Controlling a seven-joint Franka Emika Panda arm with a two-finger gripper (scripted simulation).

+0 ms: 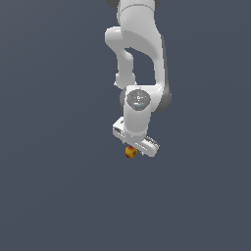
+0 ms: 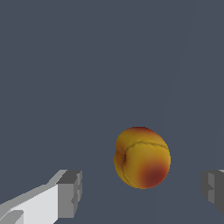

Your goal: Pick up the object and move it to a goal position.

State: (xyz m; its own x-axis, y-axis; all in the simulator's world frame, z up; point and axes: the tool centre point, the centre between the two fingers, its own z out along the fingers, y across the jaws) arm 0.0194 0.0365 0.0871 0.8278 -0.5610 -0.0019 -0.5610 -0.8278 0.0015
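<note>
smooth matt object (image 2: 142, 157), creased skin — tool (image 2: 142, 192) matt

The arm (image 1: 139, 44) is glossy white with rounded, bulbous link housings and dark grey bands at the joints. A circular grey cap with small coloured marks sits on the wrist joint (image 1: 138, 99). The gripper (image 2: 142, 192) has a white, boxy body; its fingers (image 2: 70, 194) are white with grey, blocky pads.
</note>
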